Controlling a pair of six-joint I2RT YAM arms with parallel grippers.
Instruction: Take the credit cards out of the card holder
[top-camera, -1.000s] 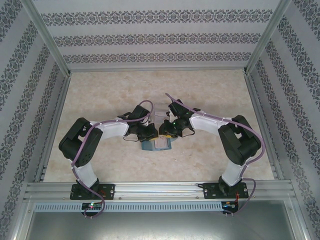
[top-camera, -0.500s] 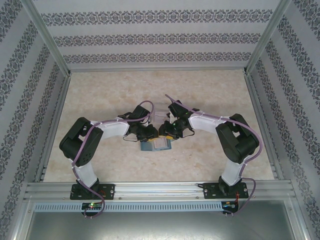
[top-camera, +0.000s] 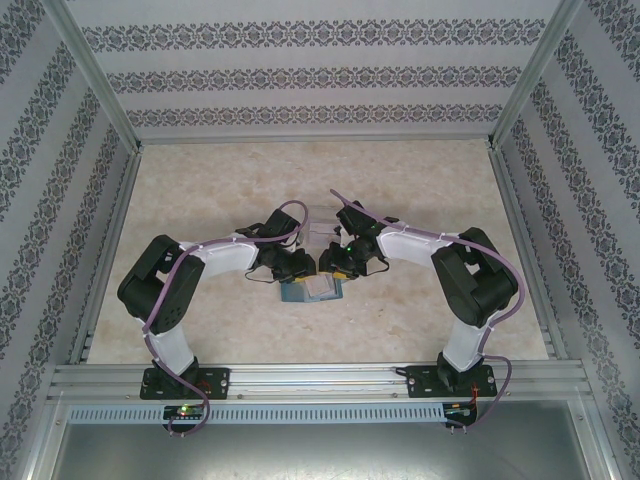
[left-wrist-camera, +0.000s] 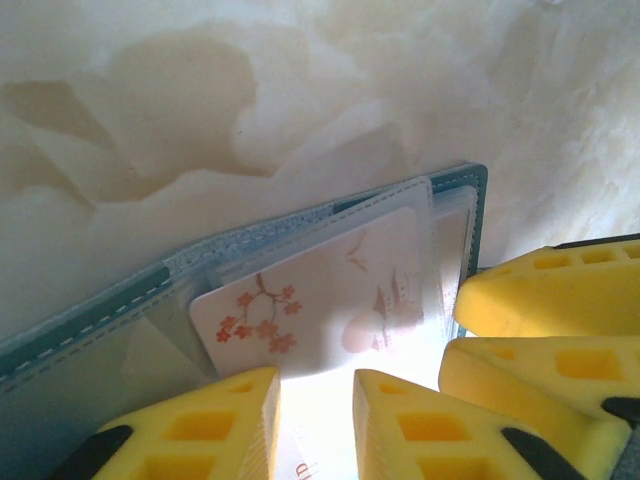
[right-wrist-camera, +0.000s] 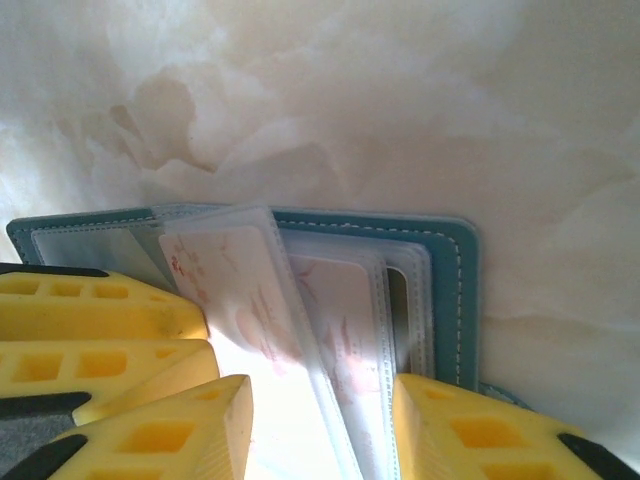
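Observation:
The teal card holder (top-camera: 313, 291) lies open on the table between both grippers. In the left wrist view, a white card with red blossoms (left-wrist-camera: 320, 290) sticks partly out of a clear sleeve of the holder (left-wrist-camera: 478, 215). My left gripper (left-wrist-camera: 315, 385) hovers right over that card, its jaws a little apart, with the card's face showing in the gap. In the right wrist view, the holder's cover (right-wrist-camera: 455, 290) carries fanned sleeves with a blossom card (right-wrist-camera: 225, 290), a second pale card (right-wrist-camera: 340, 310) and a dark card (right-wrist-camera: 398, 310). My right gripper (right-wrist-camera: 322, 395) stands open astride the sleeves.
A clear plastic tray (top-camera: 320, 222) stands just behind the two wrists. My left gripper (top-camera: 300, 268) and right gripper (top-camera: 330, 265) nearly touch each other over the holder. Patterned walls and metal rails enclose the marbled table (top-camera: 200, 190).
Both wrists have shifted only slightly over the holder. The pale patch showing on the holder looks more tilted than a second ago.

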